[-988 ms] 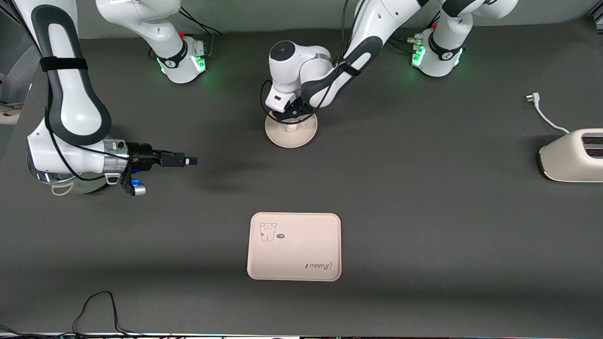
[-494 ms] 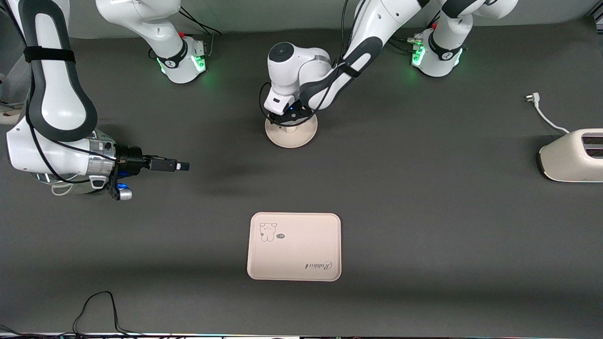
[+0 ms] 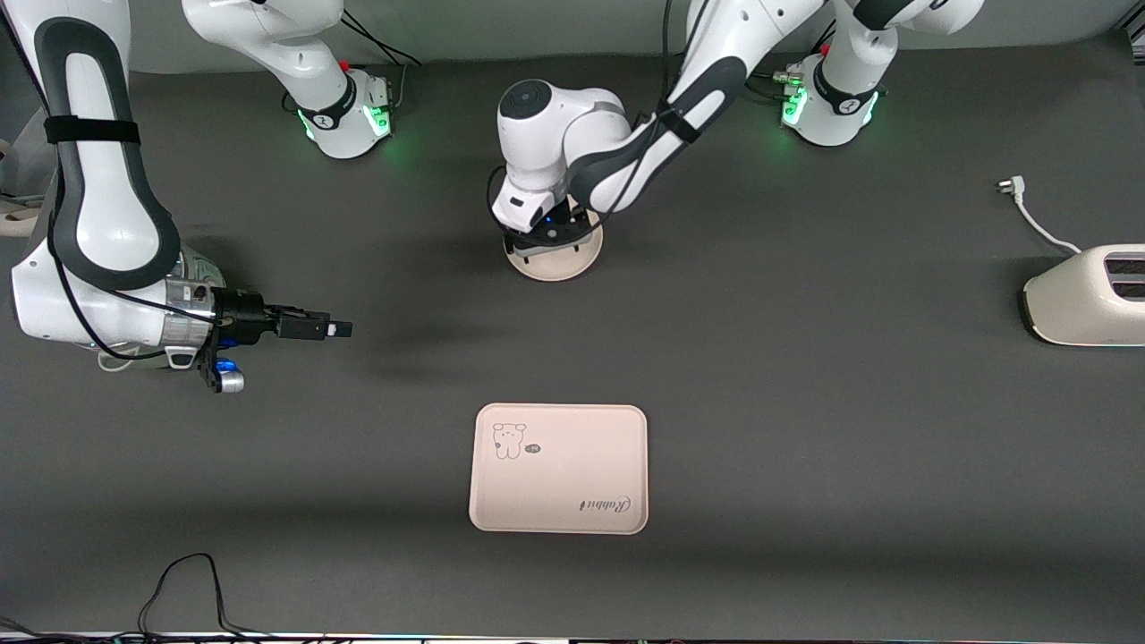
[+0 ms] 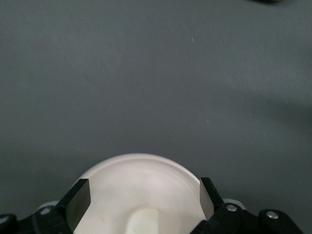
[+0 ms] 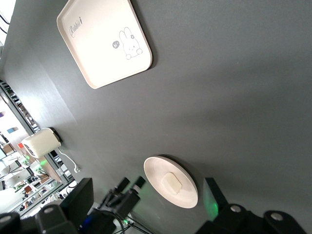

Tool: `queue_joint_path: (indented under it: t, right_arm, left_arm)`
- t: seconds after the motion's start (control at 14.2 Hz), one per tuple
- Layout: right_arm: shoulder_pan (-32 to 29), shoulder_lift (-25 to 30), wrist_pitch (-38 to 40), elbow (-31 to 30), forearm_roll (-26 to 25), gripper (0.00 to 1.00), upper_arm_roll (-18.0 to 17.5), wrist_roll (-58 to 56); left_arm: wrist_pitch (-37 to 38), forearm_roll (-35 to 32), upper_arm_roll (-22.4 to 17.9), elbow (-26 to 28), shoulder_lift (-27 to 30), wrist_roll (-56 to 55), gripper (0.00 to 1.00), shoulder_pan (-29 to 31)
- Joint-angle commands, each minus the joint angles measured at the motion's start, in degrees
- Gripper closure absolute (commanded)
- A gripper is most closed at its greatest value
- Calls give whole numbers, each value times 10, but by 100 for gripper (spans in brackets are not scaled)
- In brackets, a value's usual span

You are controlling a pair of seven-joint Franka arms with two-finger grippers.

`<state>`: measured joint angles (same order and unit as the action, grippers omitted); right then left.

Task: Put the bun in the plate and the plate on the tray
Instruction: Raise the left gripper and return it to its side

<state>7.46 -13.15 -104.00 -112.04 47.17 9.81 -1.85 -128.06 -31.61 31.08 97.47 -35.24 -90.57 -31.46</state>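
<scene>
The round cream plate (image 3: 569,265) sits on the table between the two arm bases. The off-white bun (image 4: 146,222) lies in its middle; it also shows in the right wrist view (image 5: 171,182). In the front view my left hand hides the bun. My left gripper (image 3: 550,249) is over the plate and open, with one finger at each side of the bun and nothing held. The tray (image 3: 572,474) with the rabbit drawing lies nearer to the front camera and has nothing on it. My right gripper (image 3: 343,329) is open and empty, toward the right arm's end of the table.
A white toaster (image 3: 1087,295) stands at the left arm's end of the table, with its cord and plug (image 3: 1013,187) lying on the table next to it. A black cable (image 3: 183,581) loops at the table's front edge.
My left gripper has risen over the plate and now hides the bun in the front view. My right gripper has drawn back toward the right arm's end of the table.
</scene>
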Motion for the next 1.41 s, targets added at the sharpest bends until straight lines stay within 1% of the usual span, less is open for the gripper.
queue_joint_path:
  t: [0.0,0.14,0.21,0.28,0.35,0.42,0.49,0.56,0.63,0.71,0.85,0.99,1.06,1.13,1.27,1.34]
  right_arm:
    - [0,-9,41,8,4,0,6,-10]
    - [4,-7,42,-13,4,0,6,-14]
    - [8,-3,42,-29,4,0,6,-17]
    - [9,1,41,-52,4,0,6,-43]
    - [9,1,38,-76,5,0,6,-94]
    - [7,0,33,-103,9,0,6,-136]
    - [5,1,27,-122,10,0,9,-147]
    - [9,2,24,-135,10,0,13,-147]
    - [12,3,8,-147,9,0,13,-147]
    - [17,6,-14,-165,9,0,13,-148]
    - [42,8,-56,-187,10,0,13,-146]
    - [55,13,-112,-215,12,0,12,-145]
    - [72,13,-136,-223,13,0,11,-145]
    - [83,14,-143,-225,13,0,12,-141]
    - [84,15,-146,-235,14,0,13,-141]
    - [86,15,-155,-240,15,0,12,-141]
  left_arm:
    - [68,47,35,-14,41,116,0,66]
    - [154,91,63,-54,68,248,0,131]
    - [194,106,64,-80,77,302,0,154]
    - [226,116,64,-103,84,340,0,169]
    - [254,119,65,-122,88,369,0,190]
    - [279,119,66,-140,92,396,0,208]
    - [298,120,65,-153,104,420,0,226]
    - [303,131,64,-165,115,453,0,249]
    - [305,159,58,-171,128,495,0,272]
    - [307,200,41,-171,156,554,0,298]
    - [317,239,-27,-157,191,659,0,304]
    - [354,243,-85,-152,222,772,0,305]
    - [364,244,-116,-147,237,815,0,305]
    - [367,244,-143,-136,253,850,0,305]
    - [354,247,-201,-103,276,932,0,306]
    - [334,250,-233,-87,285,974,0,306]
